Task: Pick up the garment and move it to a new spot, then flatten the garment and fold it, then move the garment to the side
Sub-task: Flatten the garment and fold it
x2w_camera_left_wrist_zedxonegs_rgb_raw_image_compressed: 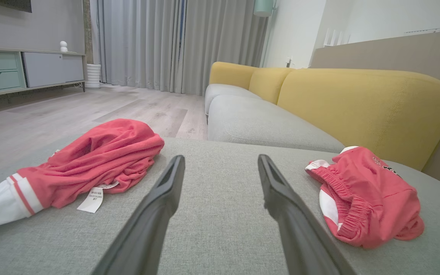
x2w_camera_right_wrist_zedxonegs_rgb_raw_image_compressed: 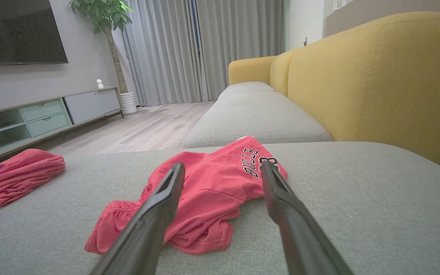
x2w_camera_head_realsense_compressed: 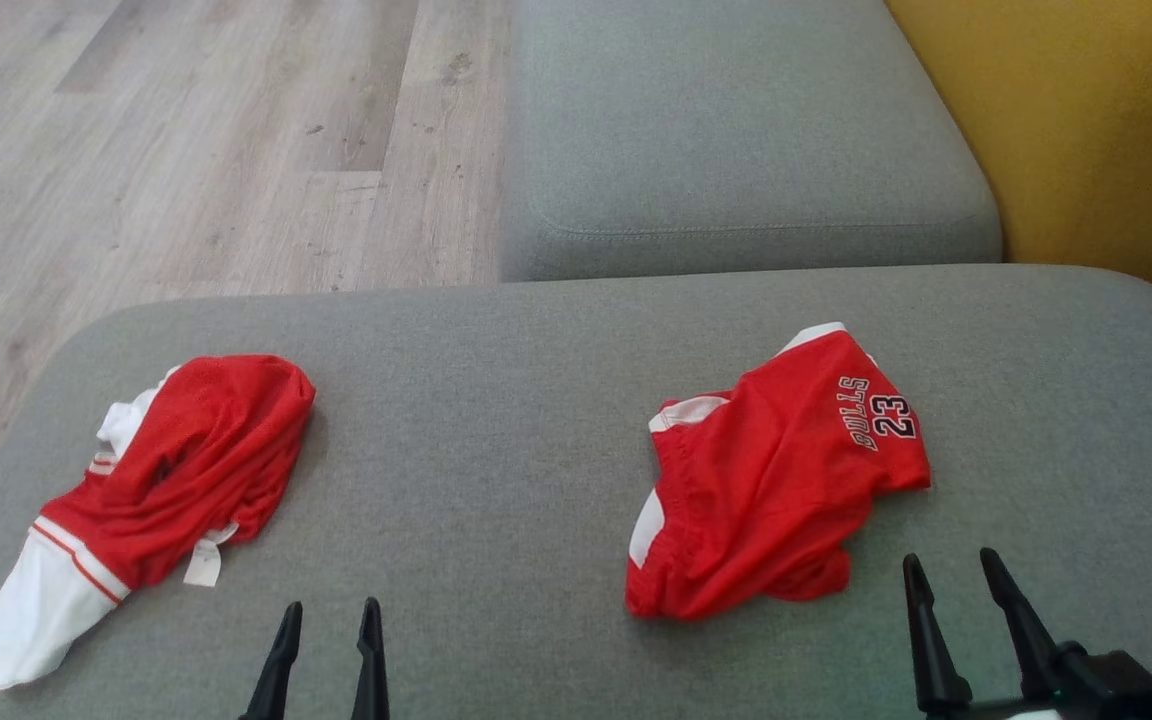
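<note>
Red shorts [x2w_camera_head_realsense_compressed: 781,470] lie crumpled on the grey cushion [x2w_camera_head_realsense_compressed: 536,400], just ahead of the right gripper [x2w_camera_head_realsense_compressed: 950,556]. A red-and-white garment [x2w_camera_head_realsense_compressed: 186,450], possibly a jersey, lies near the left gripper [x2w_camera_head_realsense_compressed: 332,603]. On both grippers the fingers are spread and empty.

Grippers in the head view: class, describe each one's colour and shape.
The left gripper has two slim black jaws, each tapering to a pointed tip. The right gripper has the same long black tapered jaws, which join a chunky black base with a pale part beneath it.
</note>
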You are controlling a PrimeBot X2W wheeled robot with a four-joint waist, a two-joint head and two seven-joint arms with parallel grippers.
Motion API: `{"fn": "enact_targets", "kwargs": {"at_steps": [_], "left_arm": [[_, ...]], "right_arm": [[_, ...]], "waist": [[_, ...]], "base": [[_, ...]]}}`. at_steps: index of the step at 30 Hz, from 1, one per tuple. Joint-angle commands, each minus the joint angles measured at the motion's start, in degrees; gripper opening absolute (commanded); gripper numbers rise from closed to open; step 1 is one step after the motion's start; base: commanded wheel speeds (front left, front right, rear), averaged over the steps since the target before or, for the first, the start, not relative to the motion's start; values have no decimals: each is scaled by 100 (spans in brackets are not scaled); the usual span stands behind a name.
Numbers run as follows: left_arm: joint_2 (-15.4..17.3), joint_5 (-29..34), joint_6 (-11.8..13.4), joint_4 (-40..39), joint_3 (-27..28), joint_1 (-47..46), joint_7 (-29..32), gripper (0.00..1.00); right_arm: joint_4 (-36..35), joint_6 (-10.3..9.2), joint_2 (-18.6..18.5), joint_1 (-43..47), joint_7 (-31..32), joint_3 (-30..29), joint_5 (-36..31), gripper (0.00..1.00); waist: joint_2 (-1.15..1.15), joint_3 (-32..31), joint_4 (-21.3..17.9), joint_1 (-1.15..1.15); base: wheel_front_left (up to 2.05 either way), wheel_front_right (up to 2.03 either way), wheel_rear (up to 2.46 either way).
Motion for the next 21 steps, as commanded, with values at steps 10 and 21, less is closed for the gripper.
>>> {"fn": "enact_targets", "kwargs": {"at_steps": [10, 21], "left_arm": [[-60, -29, -8, 32, 154, -482, -62, 100], [-60, -435, -119, 972, -468, -1962, -57, 100]], "right_arm": [[-179, -4, -38, -140, -21, 184, -14, 100], [-247, -4, -38, -419, -21, 343, -269, 100]], "waist": [[0, 127, -42, 0], [0, 782, -269, 0]], "base": [[0, 0, 0], [0, 0, 0]]}}
